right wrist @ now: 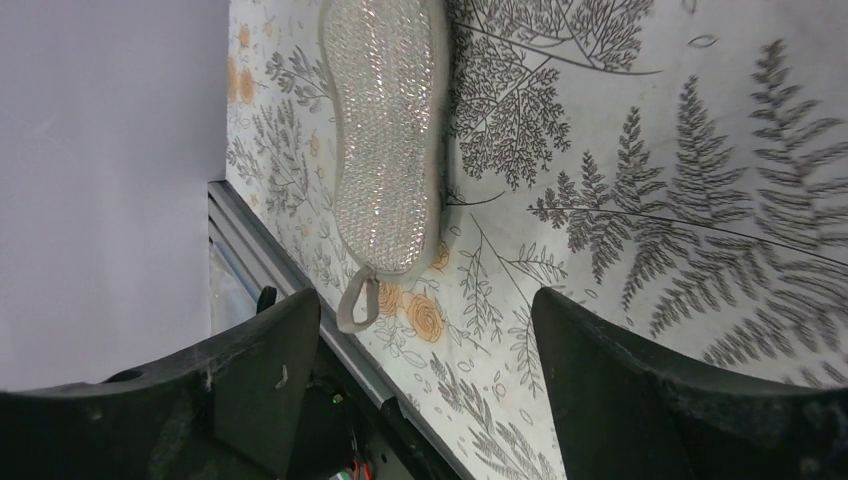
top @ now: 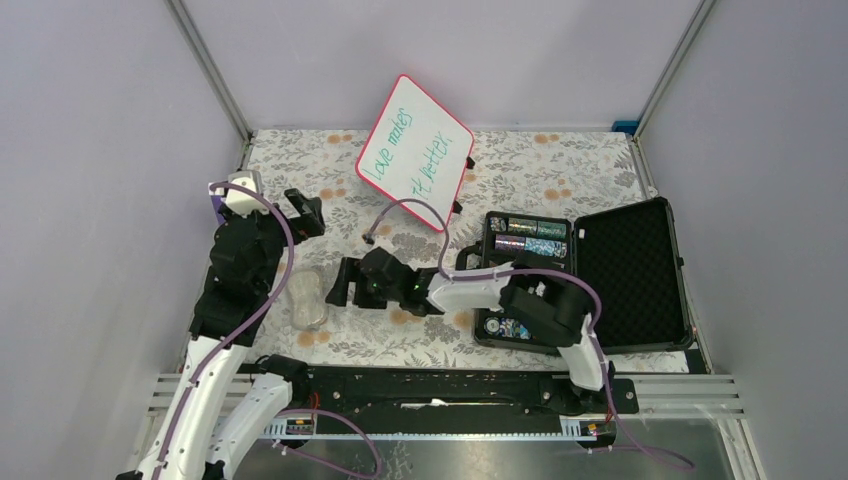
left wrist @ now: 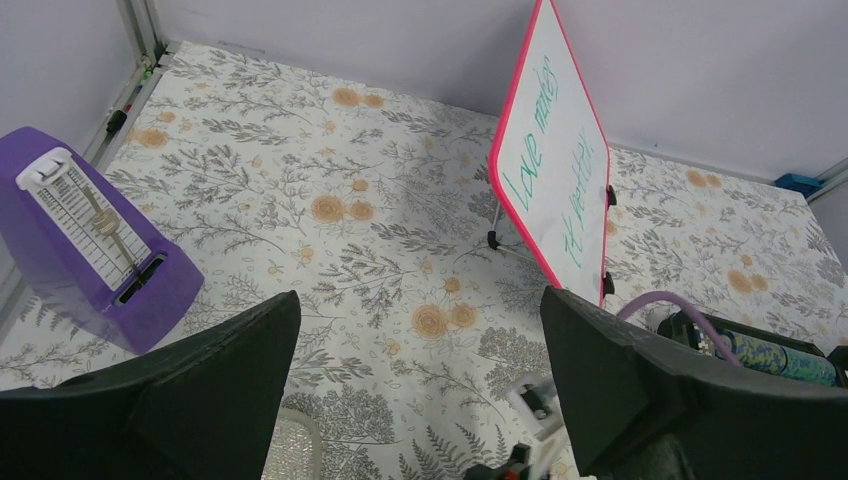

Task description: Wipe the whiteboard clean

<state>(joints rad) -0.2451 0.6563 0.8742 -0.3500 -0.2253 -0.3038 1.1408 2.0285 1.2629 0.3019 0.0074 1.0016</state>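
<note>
Whiteboard [top: 415, 152] stands propped and tilted at the back of the floral-clothed table [top: 560, 165], between grey walls [top: 100, 150]. Its green handwriting reads roughly "Love makes it better". An open black case [top: 625, 275] lies to the right. Left gripper [left wrist: 420, 400] and right gripper [right wrist: 425, 320] both gape wide, empty. The purple metronome [left wrist: 85, 245] stands to the left. A sparkly pad [right wrist: 388, 130] lies flat.
</note>
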